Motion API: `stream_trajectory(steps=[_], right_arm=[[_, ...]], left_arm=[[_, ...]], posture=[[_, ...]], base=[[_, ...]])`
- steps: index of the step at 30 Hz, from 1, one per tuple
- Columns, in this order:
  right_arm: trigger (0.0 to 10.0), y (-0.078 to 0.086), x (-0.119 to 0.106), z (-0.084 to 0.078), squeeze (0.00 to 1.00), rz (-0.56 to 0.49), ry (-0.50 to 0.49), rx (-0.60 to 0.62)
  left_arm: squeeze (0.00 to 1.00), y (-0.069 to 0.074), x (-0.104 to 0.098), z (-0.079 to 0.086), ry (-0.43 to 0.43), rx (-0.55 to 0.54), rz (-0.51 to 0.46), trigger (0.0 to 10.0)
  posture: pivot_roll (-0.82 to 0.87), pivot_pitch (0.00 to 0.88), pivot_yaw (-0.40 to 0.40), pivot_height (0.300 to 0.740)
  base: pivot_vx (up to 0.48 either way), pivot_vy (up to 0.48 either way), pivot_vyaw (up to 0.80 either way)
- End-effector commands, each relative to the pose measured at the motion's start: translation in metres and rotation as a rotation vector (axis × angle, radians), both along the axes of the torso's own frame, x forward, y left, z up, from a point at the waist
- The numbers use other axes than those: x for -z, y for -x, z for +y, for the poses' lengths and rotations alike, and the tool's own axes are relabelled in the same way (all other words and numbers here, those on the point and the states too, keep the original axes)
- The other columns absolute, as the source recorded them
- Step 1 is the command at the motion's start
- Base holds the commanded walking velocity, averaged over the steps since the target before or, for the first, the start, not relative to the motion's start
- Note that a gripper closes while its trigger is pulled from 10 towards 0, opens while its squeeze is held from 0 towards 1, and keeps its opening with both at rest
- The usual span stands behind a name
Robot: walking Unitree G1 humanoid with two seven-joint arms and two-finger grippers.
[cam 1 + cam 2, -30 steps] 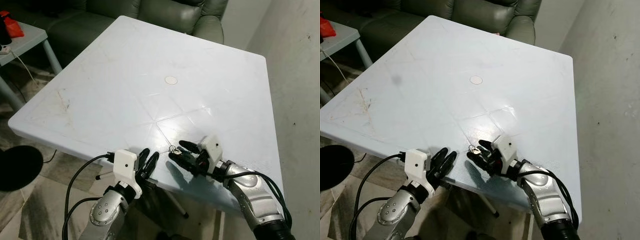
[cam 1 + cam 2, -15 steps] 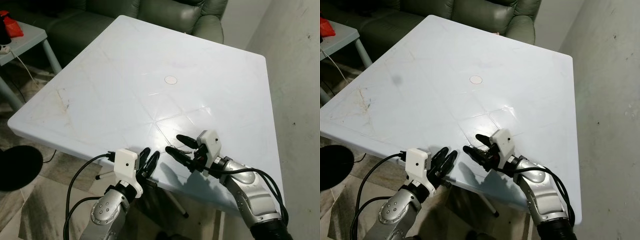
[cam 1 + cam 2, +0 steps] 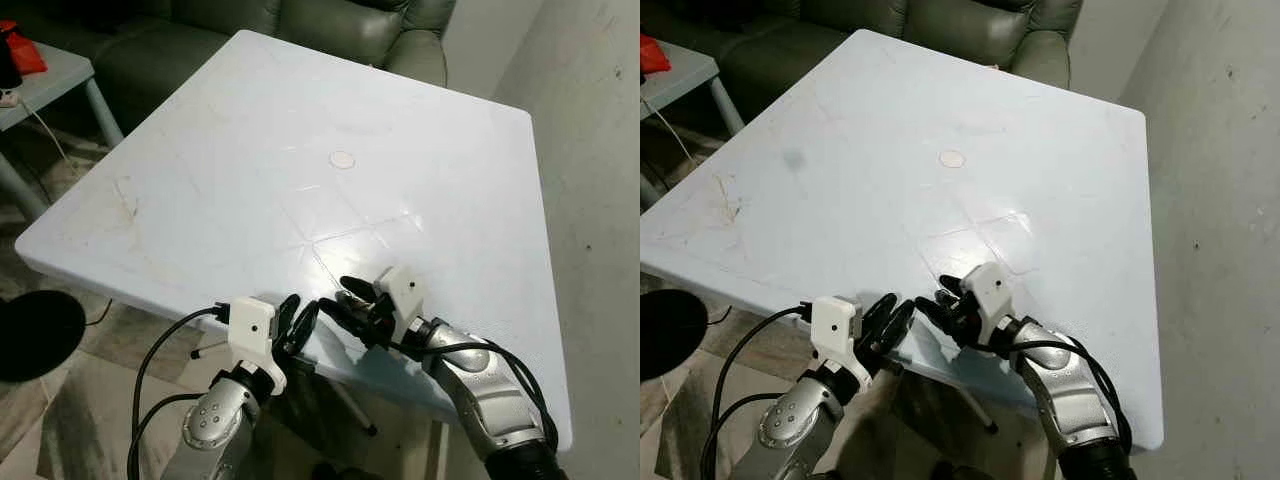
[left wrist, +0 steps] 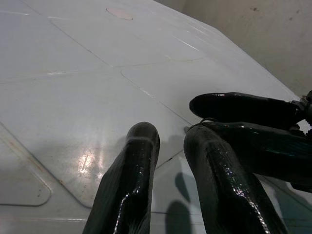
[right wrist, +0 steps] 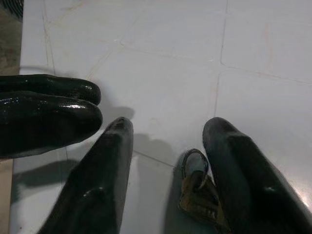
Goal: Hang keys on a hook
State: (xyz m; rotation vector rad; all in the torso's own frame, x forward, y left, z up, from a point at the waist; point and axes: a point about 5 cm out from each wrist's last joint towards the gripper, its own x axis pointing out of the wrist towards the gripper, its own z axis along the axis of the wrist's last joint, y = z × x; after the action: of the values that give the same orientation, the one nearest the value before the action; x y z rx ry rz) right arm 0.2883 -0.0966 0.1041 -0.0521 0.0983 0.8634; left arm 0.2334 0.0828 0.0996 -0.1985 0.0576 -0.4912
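Observation:
A small bunch of keys on a ring [image 5: 197, 192] lies flat on the white table [image 3: 300, 150], close to its near edge. My right gripper [image 3: 338, 294] is open and low over the table, one finger on each side of the keys. The keys lie nearer one finger [image 5: 239, 165] and I cannot tell if they touch it. My left gripper [image 3: 301, 305] hovers at the table's near edge, its tips narrowly apart and empty, pointing at the right gripper's fingers [image 4: 243, 107]. No hook can be made out.
A round white cap [image 3: 342, 159] sits in the table's middle. A dark green sofa [image 3: 330, 25] stands behind the table, and a grey side table [image 3: 50, 85] with a red object [image 3: 20, 50] stands at the far left. A bare wall [image 3: 600, 150] runs along the right.
My right gripper has slid left along the near edge, closer to the left gripper, and now straddles the keys. The left gripper has stayed put.

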Motion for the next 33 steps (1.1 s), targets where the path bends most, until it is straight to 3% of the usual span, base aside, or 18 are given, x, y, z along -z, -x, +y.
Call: stream_trajectory(steps=[1, 6, 8, 10, 13, 14, 16, 17, 20, 21, 23, 33], right_arm=[[3.6, 0.0015, 0.0029, -0.0017, 0.00, 0.007, 0.016, 0.010], [3.7, -0.0004, 0.0028, -0.0039, 0.00, 0.000, 0.032, 0.030], [2.8, -0.0008, 0.0025, -0.0044, 0.00, -0.002, 0.030, 0.030], [3.1, -0.0016, 0.0022, -0.0052, 0.00, -0.003, 0.030, 0.032], [2.7, -0.0022, 0.0020, -0.0058, 0.00, -0.008, 0.035, 0.035], [3.8, -0.0026, 0.0021, -0.0062, 0.00, -0.012, 0.037, 0.037], [3.8, -0.0031, 0.0018, -0.0067, 0.00, -0.018, 0.041, 0.041], [1.6, -0.0036, 0.0014, -0.0071, 0.00, -0.023, 0.042, 0.044], [1.3, -0.0042, 0.0010, -0.0075, 0.00, -0.022, 0.040, 0.048], [0.4, -0.0044, 0.0008, -0.0074, 0.00, -0.025, 0.042, 0.047], [0.0, -0.0047, 0.0009, -0.0076, 0.00, -0.018, 0.036, 0.050], [0.0, -0.0072, -0.0003, -0.0093, 0.00, -0.014, 0.026, 0.063]], left_arm=[[0.00, 0.0006, -0.0048, -0.0028, 0.011, 0.007, -0.012, 10.0], [0.00, 0.0008, -0.0050, -0.0032, 0.013, 0.006, -0.012, 10.0], [0.00, 0.0009, -0.0050, -0.0032, 0.013, 0.005, -0.011, 10.0], [0.00, 0.0009, -0.0051, -0.0033, 0.015, 0.004, -0.012, 10.0], [0.00, 0.0008, -0.0051, -0.0033, 0.016, 0.003, -0.011, 10.0], [0.00, 0.0009, -0.0050, -0.0034, 0.016, 0.003, -0.011, 10.0], [0.00, 0.0010, -0.0050, -0.0035, 0.017, 0.004, -0.011, 10.0], [0.00, 0.0014, -0.0051, -0.0037, 0.017, 0.004, -0.011, 10.0], [0.00, 0.0014, -0.0053, -0.0040, 0.018, 0.004, -0.010, 10.0], [0.00, 0.0014, -0.0053, -0.0039, 0.019, 0.004, -0.010, 10.0], [0.00, 0.0015, -0.0052, -0.0039, 0.019, 0.005, -0.010, 10.0], [0.00, 0.0019, -0.0059, -0.0051, 0.022, 0.005, -0.011, 10.0]], posture=[[0.02, 0.175, -0.142, 0.740], [0.02, 0.175, -0.143, 0.740], [0.02, 0.175, -0.143, 0.740], [0.02, 0.175, -0.144, 0.740], [0.02, 0.175, -0.144, 0.740], [0.02, 0.175, -0.144, 0.740], [0.02, 0.175, -0.144, 0.740], [0.02, 0.177, -0.145, 0.740], [0.02, 0.176, -0.146, 0.740], [0.02, 0.177, -0.147, 0.740], [0.02, 0.177, -0.147, 0.740], [0.02, 0.178, -0.147, 0.740]], base=[[0.000, 0.000, 0.00], [0.000, 0.000, 0.00], [0.000, 0.000, 0.00], [0.000, 0.000, 0.00], [0.000, 0.000, 0.00], [0.000, 0.000, 0.00], [0.000, 0.000, 0.00], [0.000, 0.000, 0.00], [0.000, 0.000, 0.00], [0.000, 0.000, 0.00], [0.000, 0.000, 0.00], [0.000, 0.000, 0.00]])
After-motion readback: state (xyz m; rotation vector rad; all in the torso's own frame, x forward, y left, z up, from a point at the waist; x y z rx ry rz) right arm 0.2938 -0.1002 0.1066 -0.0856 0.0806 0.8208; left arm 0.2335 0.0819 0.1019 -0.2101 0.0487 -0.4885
